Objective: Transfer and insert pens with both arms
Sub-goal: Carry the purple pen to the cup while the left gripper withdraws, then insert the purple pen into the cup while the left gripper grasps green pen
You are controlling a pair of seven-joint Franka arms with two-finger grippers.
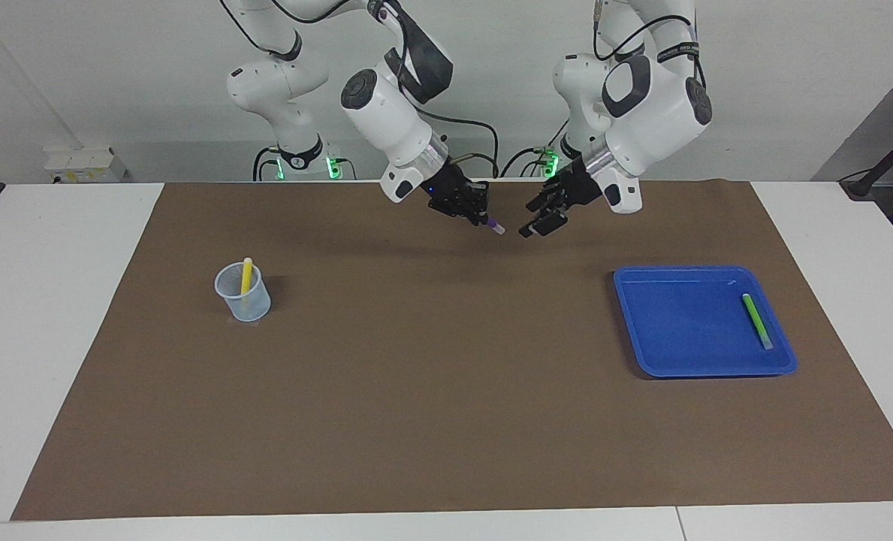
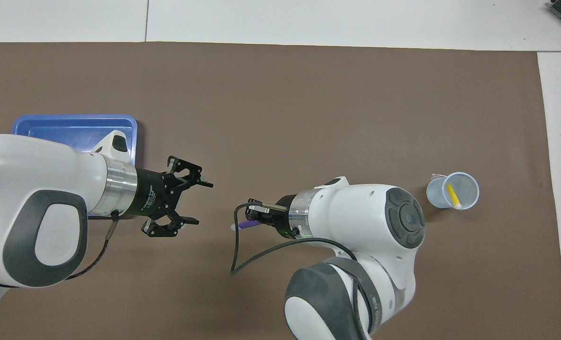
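My right gripper point(image 1: 482, 217) is shut on the purple pen point(image 1: 495, 225) and holds it in the air over the mat near the robots' edge; both also show in the overhead view, the gripper point(image 2: 255, 219) and the pen point(image 2: 247, 225). My left gripper point(image 1: 534, 228) is open and empty, a short gap from the pen's pale tip, and also shows from overhead point(image 2: 201, 203). The yellow pen point(image 1: 246, 276) stands in a clear plastic cup point(image 1: 243, 299). The green pen point(image 1: 756, 320) lies in the blue tray point(image 1: 671, 323); the left arm hides it in the overhead view.
A brown mat point(image 1: 446, 391) covers the table's middle. The cup point(image 2: 452, 190) stands toward the right arm's end, the tray point(image 2: 63, 127) toward the left arm's end. Two small arm bases with green lights sit at the robots' edge.
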